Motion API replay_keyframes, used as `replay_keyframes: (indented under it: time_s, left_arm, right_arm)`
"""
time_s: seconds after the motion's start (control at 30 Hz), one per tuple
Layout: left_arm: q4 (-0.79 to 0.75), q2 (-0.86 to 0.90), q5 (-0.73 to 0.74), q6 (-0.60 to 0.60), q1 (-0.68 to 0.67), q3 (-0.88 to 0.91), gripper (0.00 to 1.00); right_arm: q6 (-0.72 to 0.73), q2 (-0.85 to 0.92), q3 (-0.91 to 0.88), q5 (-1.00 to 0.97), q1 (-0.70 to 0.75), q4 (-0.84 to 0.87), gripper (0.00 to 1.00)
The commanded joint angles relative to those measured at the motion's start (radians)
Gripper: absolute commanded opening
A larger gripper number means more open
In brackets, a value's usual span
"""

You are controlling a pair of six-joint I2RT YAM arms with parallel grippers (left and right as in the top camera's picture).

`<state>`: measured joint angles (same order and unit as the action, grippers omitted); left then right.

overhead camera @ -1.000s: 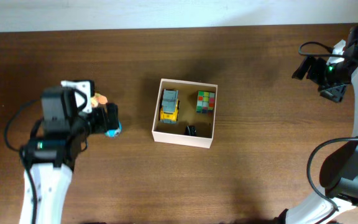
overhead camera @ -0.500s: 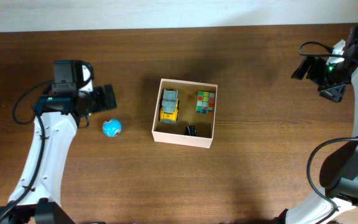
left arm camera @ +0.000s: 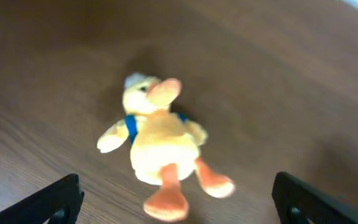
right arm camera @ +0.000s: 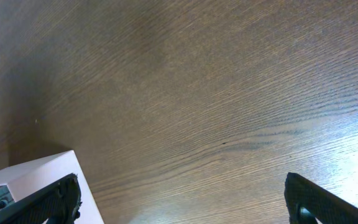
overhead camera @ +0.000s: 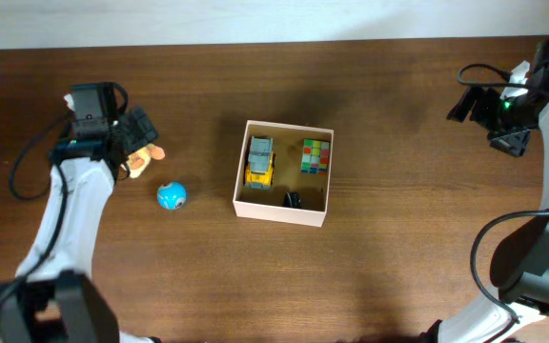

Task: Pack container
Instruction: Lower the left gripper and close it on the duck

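Note:
The container [overhead camera: 239, 186], a shallow square box with white walls and a tan inside, sits mid-table; its corner shows in the right wrist view [right arm camera: 36, 177]. It holds a yellow toy truck [overhead camera: 259, 160], a colour cube [overhead camera: 315, 156] and a small black thing [overhead camera: 293, 199]. A yellow plush duck [overhead camera: 142, 158] with orange feet lies left of it, and fills the left wrist view [left arm camera: 157, 140]. My left gripper [left arm camera: 179, 205] is open just above the duck, in the overhead view [overhead camera: 132, 133]. A blue ball [overhead camera: 171, 196] lies between duck and container. My right gripper [right arm camera: 182, 202] is open and empty, far right [overhead camera: 479, 105].
The dark wooden table [overhead camera: 398, 238] runs to a pale back edge [overhead camera: 255, 19] at the top of the overhead view. My right arm's base stands at the lower right [overhead camera: 532, 267].
My left arm has swung up and left, away from the blue ball, and now sits over the duck. The right arm has not moved.

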<state>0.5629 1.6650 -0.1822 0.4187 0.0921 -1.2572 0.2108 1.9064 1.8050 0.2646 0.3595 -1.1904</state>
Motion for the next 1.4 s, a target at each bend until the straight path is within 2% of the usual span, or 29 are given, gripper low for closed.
replay_keyframes:
  time_s: [0.0,0.33,0.4,0.43,0.5,0.67,0.8,0.9,1.1,1.37]
  left_arm:
    - [-0.006,0.085,-0.076,0.055,0.006,-0.017,0.99]
    - [-0.055,0.208,-0.020,0.059,0.035,-0.017,0.98]
    - [-0.055,0.209,-0.019,0.059,0.035,-0.017,0.89]
    - [-0.055,0.209,-0.019,0.059,0.035,-0.017,0.79]
    - [-0.055,0.209,-0.016,0.059,0.035,-0.017,0.70]
    - [-0.055,0.209,-0.016,0.059,0.034,-0.017,0.55]
    - [-0.053,0.213,-0.016,0.059,0.031,-0.017,0.56]
    - [-0.050,0.220,-0.016,0.059,0.031,-0.017,0.64]
    - [-0.051,0.234,-0.016,0.058,0.031,-0.017,0.63]
    - [-0.051,0.234,-0.016,0.056,0.031,-0.017,0.37]
  right_arm:
    - [0.008,-0.019,0.013,0.013,0.007,-0.002,0.99]
    - [0.008,-0.019,0.013,0.013,0.007,-0.002,0.99]
    - [0.008,-0.019,0.013,0.013,0.007,-0.002,0.99]
    - [0.008,-0.019,0.013,0.013,0.007,-0.002,0.99]
    - [0.008,-0.019,0.013,0.013,0.007,-0.002,0.99]
    - [0.008,-0.019,0.013,0.013,0.007,-0.002,0.99]
    - [0.008,-0.019,0.013,0.013,0.007,-0.002,0.99]
    - [0.008,-0.019,0.013,0.013,0.007,-0.002,0.99]
    - [0.008,-0.019,0.013,0.013,0.007,-0.002,0.99]
    - [0.008,-0.020,0.013,0.013,0.007,-0.002,0.99]
